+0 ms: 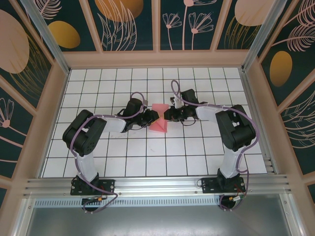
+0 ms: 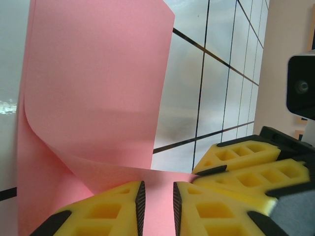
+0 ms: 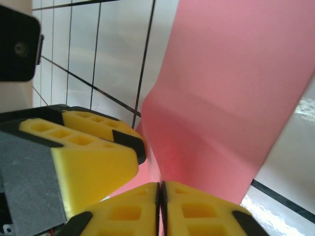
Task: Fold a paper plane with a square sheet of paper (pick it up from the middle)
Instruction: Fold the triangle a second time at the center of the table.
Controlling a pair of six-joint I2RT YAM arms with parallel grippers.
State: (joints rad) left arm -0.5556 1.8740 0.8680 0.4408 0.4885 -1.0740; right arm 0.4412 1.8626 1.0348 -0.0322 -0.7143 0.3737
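Over on the left, the left gripper (image 1: 150,118) sits low over the white tiled table (image 1: 147,157), nose pointing straight across at its partner. On its own wrist camera the two yellow fingers (image 2: 113,211) stand a narrow slot apart, not closed, and pink fills that slot. Whether either pad is actually touching paper, I can't tell.

Dead ahead of those jaws is the square sheet of paper (image 2: 98,88), salmon-pink and plain. One flap stands up tall just beyond the fingertips. At its base it curls in a soft bend, no sharp crease, into a lower layer that runs back between the fingers.

From above, the sheet sits right between the two grippers, drawn in narrow where they meet and wider on the far and near sides.

On to the right: the right gripper (image 1: 167,115) is nose to nose with the left one, just beside it. Its wrist view has both fingers (image 3: 197,211) pressed together, the seam a thin line, with the pink sheet rising straight out of it, so that is a firm pinch on the paper. The left gripper's yellow fingers lie just to the left of these jaws, tips right at the sheet.
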